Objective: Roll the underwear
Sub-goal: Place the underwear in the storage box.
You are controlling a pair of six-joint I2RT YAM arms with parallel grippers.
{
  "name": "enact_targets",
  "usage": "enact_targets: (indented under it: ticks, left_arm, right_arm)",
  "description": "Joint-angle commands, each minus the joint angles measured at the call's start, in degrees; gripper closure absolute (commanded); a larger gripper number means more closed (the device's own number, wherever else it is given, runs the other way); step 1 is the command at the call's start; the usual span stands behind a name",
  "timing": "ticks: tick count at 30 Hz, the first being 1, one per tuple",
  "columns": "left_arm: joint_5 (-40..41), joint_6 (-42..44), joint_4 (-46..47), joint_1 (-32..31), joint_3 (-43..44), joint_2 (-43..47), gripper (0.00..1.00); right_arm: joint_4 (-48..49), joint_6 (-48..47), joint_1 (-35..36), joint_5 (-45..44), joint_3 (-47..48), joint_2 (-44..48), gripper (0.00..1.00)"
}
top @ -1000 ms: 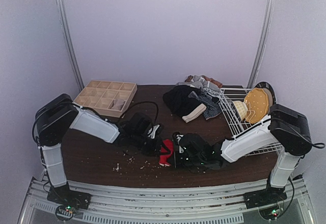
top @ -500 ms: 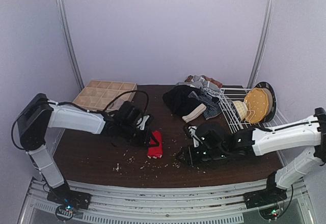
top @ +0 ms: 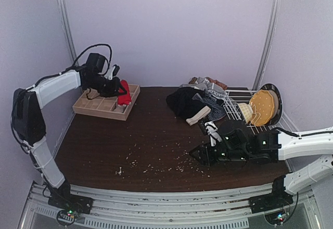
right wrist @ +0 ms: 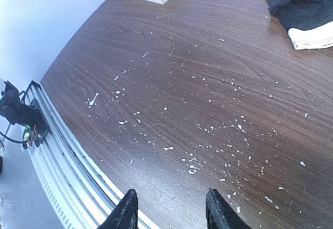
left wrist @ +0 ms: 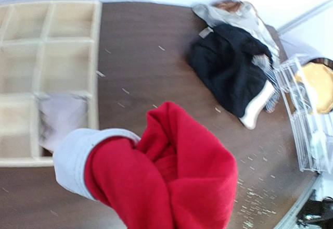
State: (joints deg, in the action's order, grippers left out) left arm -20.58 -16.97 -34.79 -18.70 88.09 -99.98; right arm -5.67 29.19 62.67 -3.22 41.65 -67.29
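The left hand [top: 121, 88] grips the bunched red briefs [left wrist: 171, 182], soft cloth with a pale waistband, over the right-hand edge of the wooden grid tray [top: 93, 105]. The right hand [right wrist: 170, 211], fingers spread and empty, hovers low over the open, crumb-flecked dark tabletop [top: 130, 135]. The heap of dark briefs [top: 190, 104] lies well beyond it.

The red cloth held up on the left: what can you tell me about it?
The red underwear is soft red cloth, bunched into a loose roll. A pale grey-white waistband wraps one end. It hangs in the left arm's jaws, lifted off the table, over the right end of the wooden grid tray. Whether it touches the tray cannot be told.
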Motion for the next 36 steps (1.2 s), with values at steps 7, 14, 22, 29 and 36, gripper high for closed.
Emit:
enact_targets:
  ticks: [7, 14, 22, 29, 36]
  left_arm:
    - [-1.14, 22.9, -17.31, 10.3, 22.11, -20.07, 1.0]
    - [5.17, 28.37, -21.91, 11.94, 29.79, -26.53, 1.0]
    - [10.38, 33.82, -25.23, 12.68, 32.79, -28.51, 1.0]
    - [15.35, 35.53, -24.58, 13.22, 36.02, -31.24, 1.0]
    - [15.99, 33.92, -23.83, 14.35, 37.12, -34.56, 1.0]
  right_arm:
    - [4.48, -4.89, -0.39, 1.14, -1.78, -0.1, 0.59]
    - [4.35, -5.41, -0.45, 2.49, -3.55, 0.65, 0.59]
    - [5.41, -6.16, -0.37, 3.03, -5.34, 0.53, 0.59]
    - [8.31, -5.68, -0.43, 3.46, -6.53, -0.73, 0.59]
    - [8.98, -5.46, -0.45, 4.07, -6.38, -1.94, 0.59]
